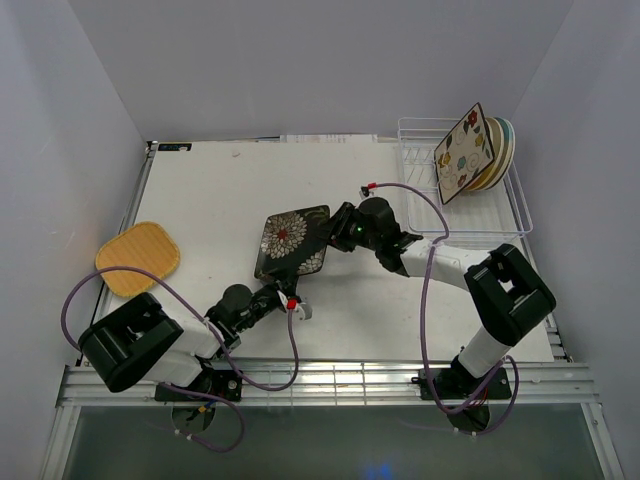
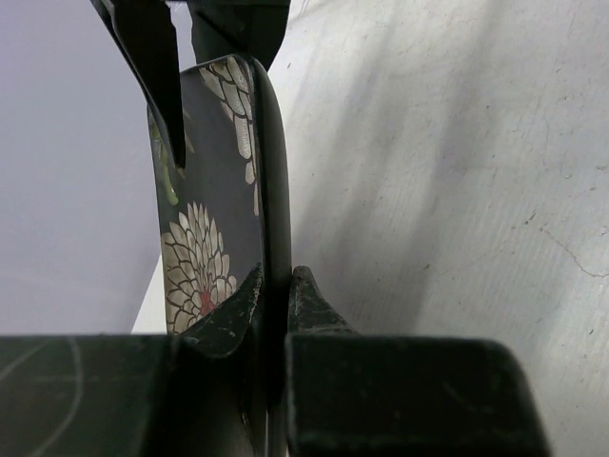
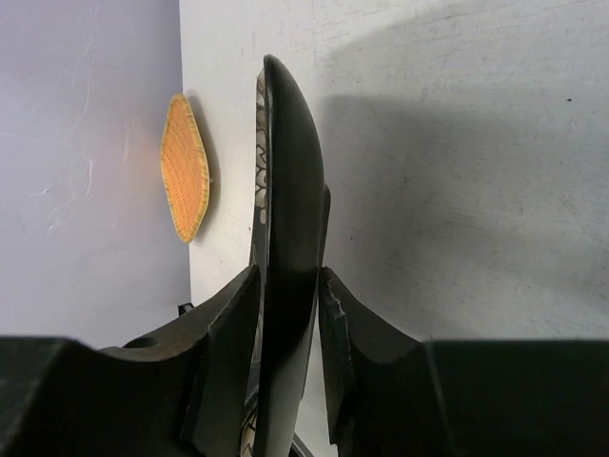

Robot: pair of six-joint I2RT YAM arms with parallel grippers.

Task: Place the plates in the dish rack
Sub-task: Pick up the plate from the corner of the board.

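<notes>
Black floral plate [image 1: 293,243] is clamped at one edge in the left jaws. The right jaws straddle an adjacent edge; whether they are clamped cannot be told. Flowered cream plate [image 1: 463,152] and round plates [image 1: 502,150] are already in the dish rack [image 1: 520,215], well behind the right jaws. Orange-yellow plate [image 1: 139,258] is left on the table [image 1: 220,190], well apart from the left jaws.
</notes>
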